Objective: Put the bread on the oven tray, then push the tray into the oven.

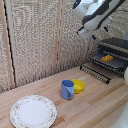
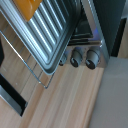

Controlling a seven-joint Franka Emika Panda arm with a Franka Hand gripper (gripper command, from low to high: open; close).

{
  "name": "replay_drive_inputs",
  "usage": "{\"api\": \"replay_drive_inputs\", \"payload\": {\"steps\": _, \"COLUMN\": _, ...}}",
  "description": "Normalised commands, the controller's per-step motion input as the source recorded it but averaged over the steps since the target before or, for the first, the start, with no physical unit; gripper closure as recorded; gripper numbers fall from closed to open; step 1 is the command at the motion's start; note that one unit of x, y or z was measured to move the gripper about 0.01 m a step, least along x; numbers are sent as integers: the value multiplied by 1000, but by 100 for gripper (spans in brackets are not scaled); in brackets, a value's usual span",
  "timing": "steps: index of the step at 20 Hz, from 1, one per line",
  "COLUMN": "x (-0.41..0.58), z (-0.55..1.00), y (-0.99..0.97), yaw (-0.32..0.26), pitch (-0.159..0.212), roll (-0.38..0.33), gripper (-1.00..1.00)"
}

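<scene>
The wooden worktop (image 1: 95, 102) carries the oven (image 1: 117, 50) at three o'clock in the exterior view, black on top and silver-grey below, with three round knobs (image 2: 76, 57) visible in the wrist view. The oven pan (image 1: 111, 61), dark and ribbed with parallel bars, sticks out of the oven's mouth, and the bread (image 1: 106, 58), a small orange-yellow chunk, lies on it. The claw (image 1: 93, 34) hangs at one o'clock above the pan, empty; it stands wide open.
</scene>
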Motion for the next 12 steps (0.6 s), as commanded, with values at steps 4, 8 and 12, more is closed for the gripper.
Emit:
{"api": "replay_drive_inputs", "payload": {"steps": 4, "x": -61, "z": -236, "y": 0, "yaw": 268, "pitch": 204, "roll": -219, "gripper": -100}}
{"api": "replay_drive_inputs", "payload": {"steps": 8, "x": -4, "z": -325, "y": -14, "yaw": 277, "pitch": 165, "roll": -234, "gripper": -100}}
{"api": "replay_drive_inputs", "payload": {"steps": 12, "x": 0, "z": -380, "y": -43, "yaw": 264, "pitch": 162, "roll": -255, "gripper": -100}}
